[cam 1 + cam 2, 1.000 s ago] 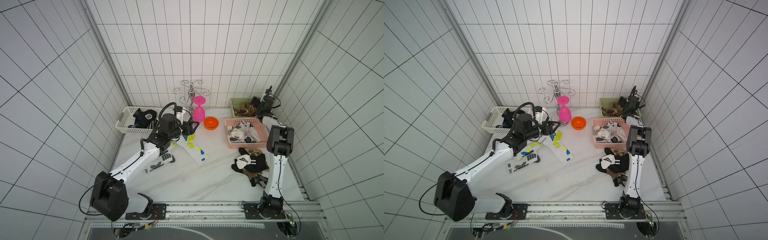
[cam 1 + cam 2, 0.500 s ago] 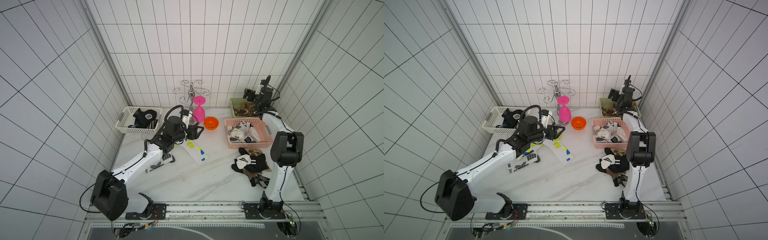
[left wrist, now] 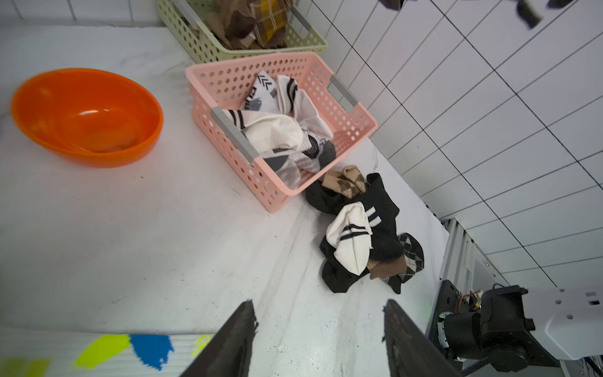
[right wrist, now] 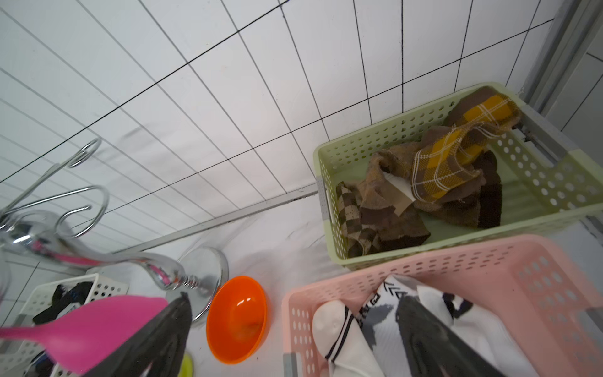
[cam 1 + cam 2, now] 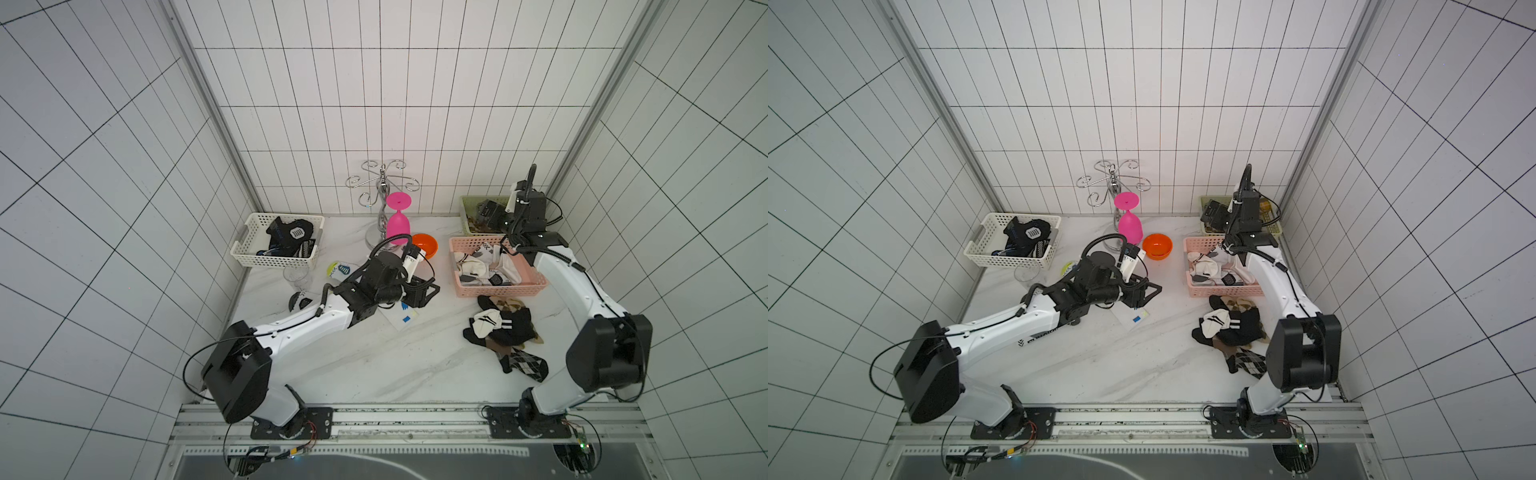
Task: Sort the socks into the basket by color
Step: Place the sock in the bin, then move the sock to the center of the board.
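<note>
A loose pile of black, white-striped and tan socks (image 5: 503,328) lies on the table in front of the pink basket (image 5: 536,286), which holds white socks (image 3: 277,130). Black socks (image 5: 286,239) fill the white basket (image 5: 249,257). Brown socks (image 4: 424,182) lie in the green basket (image 4: 538,196). A white sock with yellow-blue prints (image 5: 405,318) lies flat under my left arm. My left gripper (image 5: 428,291) hovers open and empty over bare table, its fingers (image 3: 241,336) pointing toward the pile. My right gripper (image 5: 489,214) hangs open and empty above the green basket's near-left corner.
An orange bowl (image 5: 426,245), a pink goblet (image 5: 398,222) and a chrome rack (image 5: 382,187) stand at the back middle. A clear glass (image 5: 297,276), a printed sock (image 5: 338,270) and a black-and-white sock (image 5: 301,301) lie near the white basket. Tiled walls close in both sides.
My left gripper has moved right and toward the front, off the printed sock. The right arm's elbow has swung toward the front and its gripper has shifted slightly left over the green basket.
</note>
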{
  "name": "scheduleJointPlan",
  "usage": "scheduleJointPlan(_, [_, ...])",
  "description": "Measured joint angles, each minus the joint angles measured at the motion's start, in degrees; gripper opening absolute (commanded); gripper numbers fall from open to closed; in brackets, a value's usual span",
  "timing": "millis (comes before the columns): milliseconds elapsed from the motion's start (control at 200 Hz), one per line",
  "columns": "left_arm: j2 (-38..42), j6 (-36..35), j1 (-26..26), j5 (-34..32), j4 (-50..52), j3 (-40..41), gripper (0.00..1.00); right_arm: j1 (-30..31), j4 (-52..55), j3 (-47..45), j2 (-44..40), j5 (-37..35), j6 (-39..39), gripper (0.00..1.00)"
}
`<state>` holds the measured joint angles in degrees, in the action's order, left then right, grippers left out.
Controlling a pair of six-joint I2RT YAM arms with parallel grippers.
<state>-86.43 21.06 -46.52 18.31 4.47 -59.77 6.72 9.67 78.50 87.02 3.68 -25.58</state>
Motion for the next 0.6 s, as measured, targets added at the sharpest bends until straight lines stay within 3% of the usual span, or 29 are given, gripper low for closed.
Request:
scheduleJointPlan(270, [-12.5, -2.62, -10.88, 0.13, -3.72, -3.06, 0.64, 1.2, 5.07, -5.29, -18.97, 0.59, -2.27, 0.99])
scheduleJointPlan(600, [-26.45, -3.78, -18.73, -2.03, -12.44, -14.45, 0.65, 1.2, 10.67, -6.29, -27.8, 4.74, -4.11, 0.99])
